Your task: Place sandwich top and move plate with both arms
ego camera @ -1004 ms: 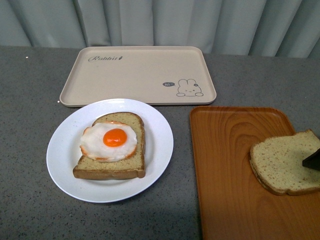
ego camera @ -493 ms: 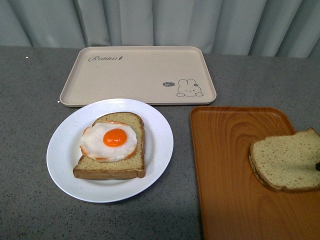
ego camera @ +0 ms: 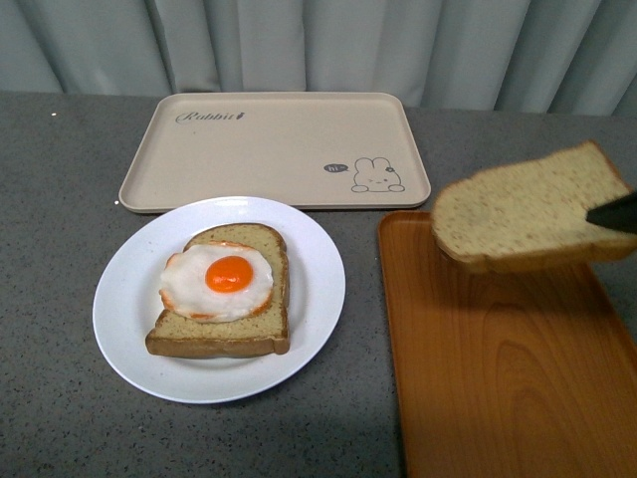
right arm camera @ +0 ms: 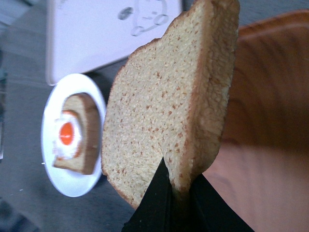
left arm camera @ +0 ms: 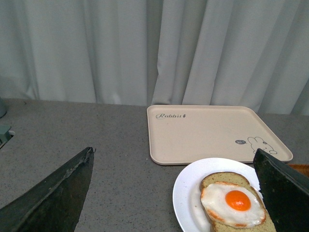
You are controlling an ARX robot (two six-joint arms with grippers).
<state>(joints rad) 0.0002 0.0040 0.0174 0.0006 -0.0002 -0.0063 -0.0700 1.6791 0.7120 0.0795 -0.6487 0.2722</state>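
Above the orange tray [ego camera: 498,358], my right gripper [right arm camera: 177,191], clamped on an edge of the sandwich top [ego camera: 523,204], now holds it lifted clear of where it lay, so the carry to the plate [ego camera: 119,329] can begin.

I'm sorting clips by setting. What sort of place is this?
Probably a staged test bench: grey speckled table, plain curtains behind, a plate, beige tray and wooden tray laid out.
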